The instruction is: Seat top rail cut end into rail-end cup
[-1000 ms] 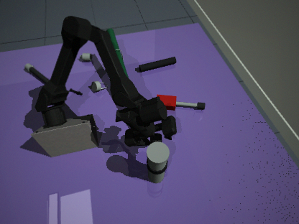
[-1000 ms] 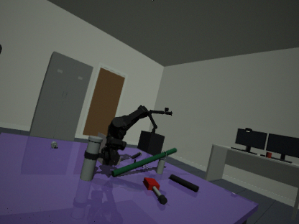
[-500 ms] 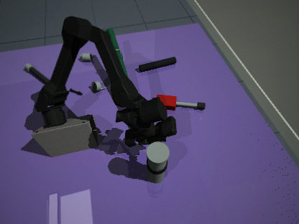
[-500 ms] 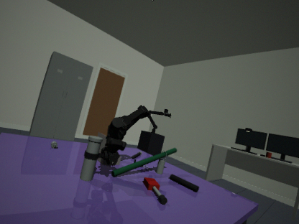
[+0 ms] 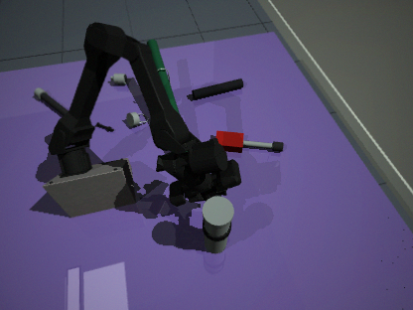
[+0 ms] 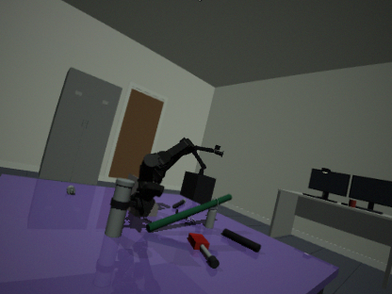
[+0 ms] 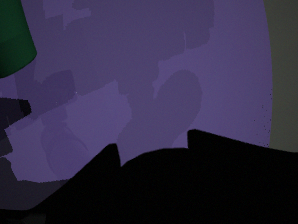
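Note:
The green rail (image 5: 160, 65) (image 6: 188, 214) (image 7: 15, 40) slopes down from a thin wire loop above a short grey post (image 6: 211, 219). Its lower end is free in the air, in no cup, right of the big post in the exterior view. The big grey post (image 5: 215, 245) (image 6: 115, 223) stands upright, its dark brace band (image 6: 120, 205) some way below the cap (image 5: 217, 211). My gripper (image 6: 141, 209) (image 7: 153, 145) is beside the post, shut on the black rail-end cup (image 7: 155, 162), a rounded dark shape between the fingertips. The cup's mouth and its joint to the band are hidden.
A red block with a grey handle (image 5: 229, 141) (image 6: 198, 241) lies near the rail. A black cylinder (image 5: 217, 88) (image 6: 241, 239) lies farther off. White caps (image 5: 119, 78) (image 5: 132, 119) and a dark white-ended rod (image 5: 52, 104) are near the arm's base side.

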{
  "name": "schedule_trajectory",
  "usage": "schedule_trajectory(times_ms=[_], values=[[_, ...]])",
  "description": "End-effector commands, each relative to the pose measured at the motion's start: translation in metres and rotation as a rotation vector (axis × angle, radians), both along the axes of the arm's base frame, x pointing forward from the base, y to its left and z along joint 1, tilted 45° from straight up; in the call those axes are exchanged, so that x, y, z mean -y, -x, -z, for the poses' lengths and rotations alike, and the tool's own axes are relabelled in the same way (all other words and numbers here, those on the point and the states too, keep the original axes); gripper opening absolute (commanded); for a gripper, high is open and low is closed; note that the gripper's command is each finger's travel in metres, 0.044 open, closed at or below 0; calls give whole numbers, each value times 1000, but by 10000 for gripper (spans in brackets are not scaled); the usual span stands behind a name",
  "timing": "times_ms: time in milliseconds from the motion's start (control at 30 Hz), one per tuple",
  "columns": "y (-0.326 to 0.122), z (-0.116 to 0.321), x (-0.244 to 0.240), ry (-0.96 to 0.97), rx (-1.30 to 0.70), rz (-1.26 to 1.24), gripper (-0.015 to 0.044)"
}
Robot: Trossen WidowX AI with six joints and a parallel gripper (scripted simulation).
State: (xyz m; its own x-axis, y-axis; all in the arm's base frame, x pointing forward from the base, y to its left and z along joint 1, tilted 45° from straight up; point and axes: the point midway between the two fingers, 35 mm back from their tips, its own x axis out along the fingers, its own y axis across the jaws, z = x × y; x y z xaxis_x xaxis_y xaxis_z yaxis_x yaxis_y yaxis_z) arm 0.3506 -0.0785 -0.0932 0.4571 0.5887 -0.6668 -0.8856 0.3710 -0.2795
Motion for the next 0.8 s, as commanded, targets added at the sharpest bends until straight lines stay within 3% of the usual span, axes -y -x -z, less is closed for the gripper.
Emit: schedule_trajectory(times_ms=[0,767], values=[[3,1,0,0,21,-22,0],[16,0,1,-6,110,-115,0]])
